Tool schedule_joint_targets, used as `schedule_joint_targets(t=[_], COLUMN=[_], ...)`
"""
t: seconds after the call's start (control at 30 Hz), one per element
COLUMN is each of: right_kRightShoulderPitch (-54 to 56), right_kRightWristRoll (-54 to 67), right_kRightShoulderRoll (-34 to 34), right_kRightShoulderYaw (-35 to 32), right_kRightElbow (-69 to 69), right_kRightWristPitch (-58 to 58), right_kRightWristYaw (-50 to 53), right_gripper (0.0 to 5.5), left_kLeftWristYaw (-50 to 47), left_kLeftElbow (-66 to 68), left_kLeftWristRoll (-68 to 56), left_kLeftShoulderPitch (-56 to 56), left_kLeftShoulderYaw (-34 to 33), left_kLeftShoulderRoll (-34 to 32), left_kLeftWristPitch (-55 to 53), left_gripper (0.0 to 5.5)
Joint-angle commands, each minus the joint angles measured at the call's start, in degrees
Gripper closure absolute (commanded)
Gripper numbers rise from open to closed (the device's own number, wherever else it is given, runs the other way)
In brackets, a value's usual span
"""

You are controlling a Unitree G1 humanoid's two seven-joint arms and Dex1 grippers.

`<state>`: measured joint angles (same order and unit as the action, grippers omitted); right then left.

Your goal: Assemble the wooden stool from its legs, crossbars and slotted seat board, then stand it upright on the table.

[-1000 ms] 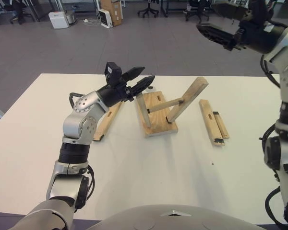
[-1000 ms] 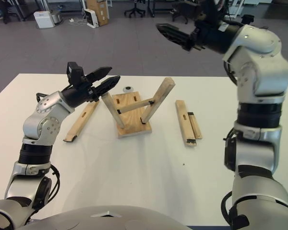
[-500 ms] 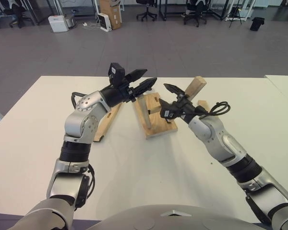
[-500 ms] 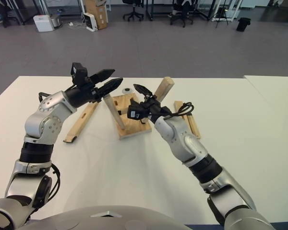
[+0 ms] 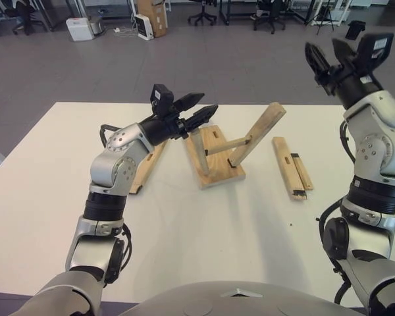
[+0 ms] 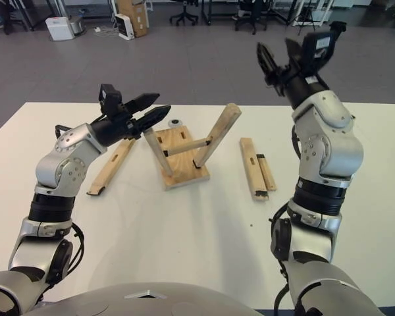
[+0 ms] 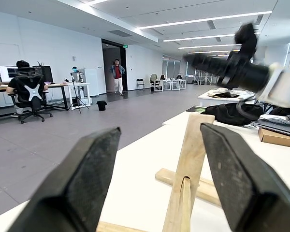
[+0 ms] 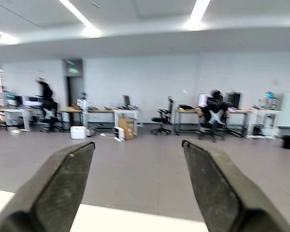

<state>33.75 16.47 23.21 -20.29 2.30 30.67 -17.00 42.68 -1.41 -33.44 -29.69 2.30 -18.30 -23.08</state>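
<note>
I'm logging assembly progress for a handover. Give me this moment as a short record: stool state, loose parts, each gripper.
stool: seat board flat on the table, one crossbar joining two slotted-in legs
legs: near-upright leg; tilted leg
loose parts: left piece beside the board's left; long piece and short piece side by side on its right
left gripper: open, by the near-upright leg's top, holding nothing
right gripper: open, raised high, empty
</note>
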Motion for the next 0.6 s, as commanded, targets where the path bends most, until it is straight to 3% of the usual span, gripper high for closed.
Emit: schedule_joint_targets(t=[0.03, 0.17, 0.27, 0.53, 0.6], right_kRightShoulderPitch=[-3.4, -4.3, -6.3, -3.6, 0.6], right_kRightWristRoll=[-3.8, 2.2, 4.2, 4.3, 10.8], right_kRightShoulderRoll=[0.6, -5.4, -6.4, -3.1, -3.6], right_kRightShoulderYaw=[6.3, 19.3, 22.8, 15.6, 10.9], right_kRightElbow=[-3.2, 3.7, 8.1, 5.6, 9.2], right_kRightWristPitch=[-4.8, -3.5, -1.9, -2.3, 0.7], right_kRightWristYaw=[-2.4, -13.5, -16.2, -14.1, -13.1], right_gripper=[2.09, 2.09, 2.09, 2.09, 2.09], left_kLeftWristYaw=[0.1, -0.4, -0.5, 0.3, 0.8], left_kLeftElbow=[1.8, 4.4, 8.9, 10.7, 5.8], left_kLeftWristRoll=[2.6, 3.4, 4.3, 4.0, 0.1], left_kLeftShoulderPitch=[2.3, 0.4, -2.2, -3.7, -4.4], left_kLeftShoulderYaw=[2.7, 3.9, 4.7, 4.2, 1.7], left_kLeftShoulderRoll=[-0.2, 1.9, 4.4, 3.5, 1.0], left_kLeftWristPitch=[-3.1, -2.2, -0.5, 0.9, -2.6], left_gripper=[2.47, 2.47, 2.47, 2.47, 2.47])
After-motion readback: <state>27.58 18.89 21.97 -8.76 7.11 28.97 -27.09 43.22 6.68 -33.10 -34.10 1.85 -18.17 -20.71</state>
